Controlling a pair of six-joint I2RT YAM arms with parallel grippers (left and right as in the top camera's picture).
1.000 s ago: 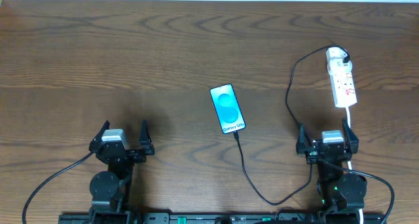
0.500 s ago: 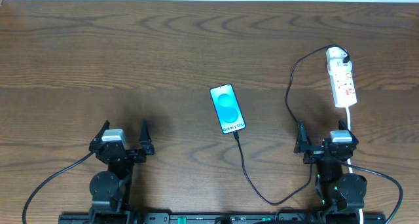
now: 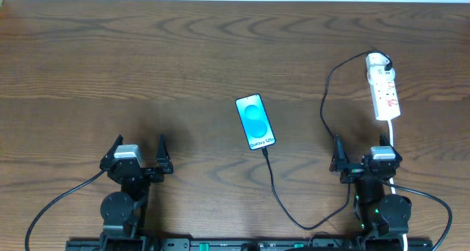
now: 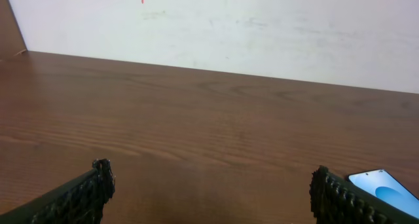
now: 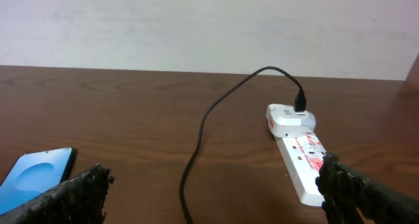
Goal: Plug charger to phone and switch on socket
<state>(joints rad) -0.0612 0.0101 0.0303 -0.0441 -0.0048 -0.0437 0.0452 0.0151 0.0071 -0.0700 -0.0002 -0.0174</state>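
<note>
The phone (image 3: 255, 122) lies mid-table, its screen lit light blue; it also shows in the right wrist view (image 5: 34, 175) and at the corner of the left wrist view (image 4: 386, 188). The black charger cable (image 3: 275, 188) runs from the phone's near end, loops near the front edge, then climbs (image 5: 203, 129) to the white plug on the socket (image 3: 383, 88), also in the right wrist view (image 5: 302, 152). My left gripper (image 3: 137, 150) is open and empty at front left. My right gripper (image 3: 365, 150) is open and empty just short of the socket's near end.
The socket's thick white cord (image 3: 391, 144) runs from its near end toward the right arm. A pale wall (image 4: 216, 27) stands behind the table's far edge.
The right gripper has turned slightly in place between one second and half a second ago, and has been still since. The left arm, phone and cable have not moved.
</note>
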